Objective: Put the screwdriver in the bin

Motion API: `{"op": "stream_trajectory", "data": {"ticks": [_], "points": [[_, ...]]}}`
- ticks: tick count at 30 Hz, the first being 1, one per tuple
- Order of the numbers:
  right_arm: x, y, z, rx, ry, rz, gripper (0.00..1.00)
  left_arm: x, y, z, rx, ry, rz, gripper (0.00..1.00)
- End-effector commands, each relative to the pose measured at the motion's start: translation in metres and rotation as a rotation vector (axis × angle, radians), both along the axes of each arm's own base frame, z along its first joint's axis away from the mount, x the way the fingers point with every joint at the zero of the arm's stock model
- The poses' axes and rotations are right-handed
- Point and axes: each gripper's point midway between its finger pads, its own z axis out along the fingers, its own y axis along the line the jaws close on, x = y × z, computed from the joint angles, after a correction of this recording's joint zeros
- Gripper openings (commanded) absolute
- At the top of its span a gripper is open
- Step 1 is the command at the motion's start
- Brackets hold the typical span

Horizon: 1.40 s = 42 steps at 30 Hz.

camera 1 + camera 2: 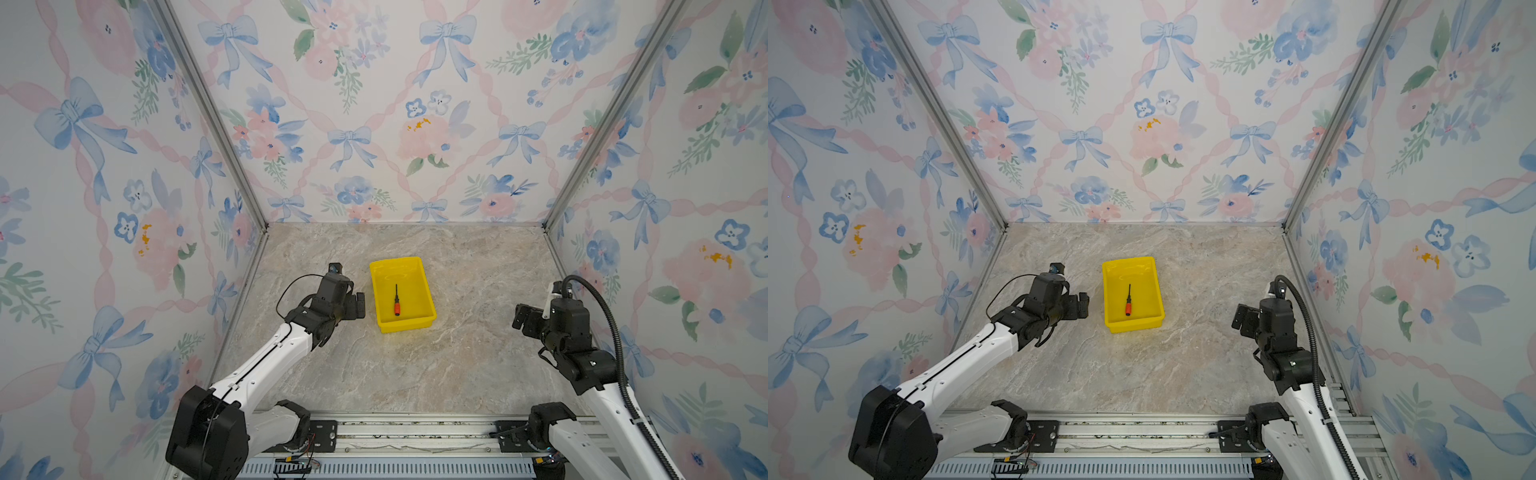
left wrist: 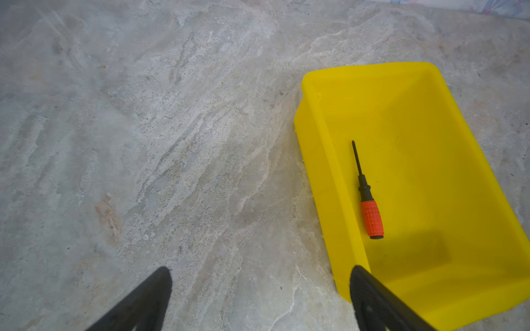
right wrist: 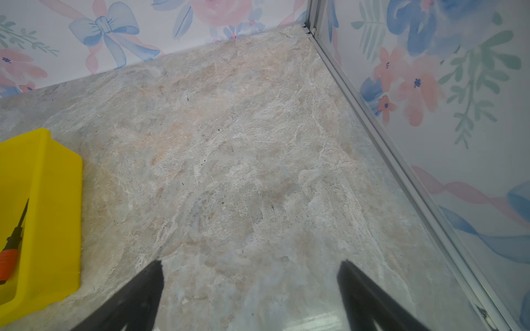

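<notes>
Nearest the rail, both arms reach in from the front edge of the table point(image 1: 415, 374). The left hand point(image 1: 359, 305) hangs just beside the left wall of the bin point(image 1: 376, 299), above the table; its wrist view shows the two fingers point(image 2: 372, 298) spread wide with nothing between them, one of them over the bin's near corner. The right hand point(image 1: 521, 318) sits well apart on the other side, near the right wall; its fingers point(image 3: 364, 289) are likewise spread over bare table, empty.

Further in, the bin stands alone near the middle of the table. The screwdriver point(image 1: 397, 300) lies flat on its floor, orange handle toward the robot and thin black shaft pointing toward the back wall, a little closer to the bin's left wall than its right. Neither hand touches it.

Judged from this, the task looks done: the screwdriver is wholly inside the bin and released. All that seems left is drawing the arms back to rest.
</notes>
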Motion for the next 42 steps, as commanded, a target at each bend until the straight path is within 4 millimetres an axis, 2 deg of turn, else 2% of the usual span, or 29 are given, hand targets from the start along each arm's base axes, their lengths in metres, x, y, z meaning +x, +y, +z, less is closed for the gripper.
{"op": "stream_trajectory", "data": {"ticks": [1, 3, 5, 9, 12, 19, 24, 25, 29, 34, 38, 42], "points": [[-0.008, -0.014, -0.011, -0.068, -0.047, -0.03, 0.97, -0.003, 0.027, 0.001, 0.095, -0.067, 0.061, 0.97], [-0.012, -0.017, -0.02, -0.11, -0.079, -0.01, 0.97, -0.007, 0.043, 0.002, 0.131, -0.087, 0.105, 0.97], [-0.011, -0.015, -0.017, -0.144, -0.131, 0.028, 0.97, -0.009, 0.053, 0.004, 0.122, -0.105, 0.133, 0.97], [-0.009, -0.018, -0.026, -0.182, -0.168, 0.03, 0.97, -0.015, 0.085, -0.008, 0.16, -0.123, 0.24, 0.97], [-0.006, -0.013, -0.034, -0.169, -0.154, 0.062, 0.97, -0.02, 0.101, -0.02, 0.177, -0.105, 0.287, 0.97], [0.008, -0.001, -0.058, -0.156, -0.091, 0.127, 0.97, -0.028, 0.111, -0.038, 0.255, -0.154, 0.267, 0.98], [0.02, -0.001, -0.076, -0.181, -0.019, 0.147, 0.97, -0.043, 0.122, -0.05, 0.295, -0.274, 0.28, 0.97], [0.022, 0.001, -0.078, -0.18, -0.011, 0.157, 0.97, -0.044, 0.121, -0.047, 0.295, -0.314, 0.27, 0.98], [0.035, 0.008, -0.082, -0.182, 0.004, 0.2, 0.97, -0.045, 0.128, -0.043, 0.295, -0.338, 0.299, 0.97], [0.055, 0.004, -0.073, -0.19, -0.07, 0.167, 0.97, -0.039, 0.131, -0.039, 0.284, -0.37, 0.318, 0.97], [0.07, 0.007, -0.072, -0.194, -0.084, 0.187, 0.97, -0.032, 0.133, -0.034, 0.232, -0.411, 0.338, 0.97], [0.076, 0.004, -0.076, -0.197, -0.058, 0.17, 0.97, -0.02, 0.129, -0.034, 0.227, -0.415, 0.305, 0.98]]}}
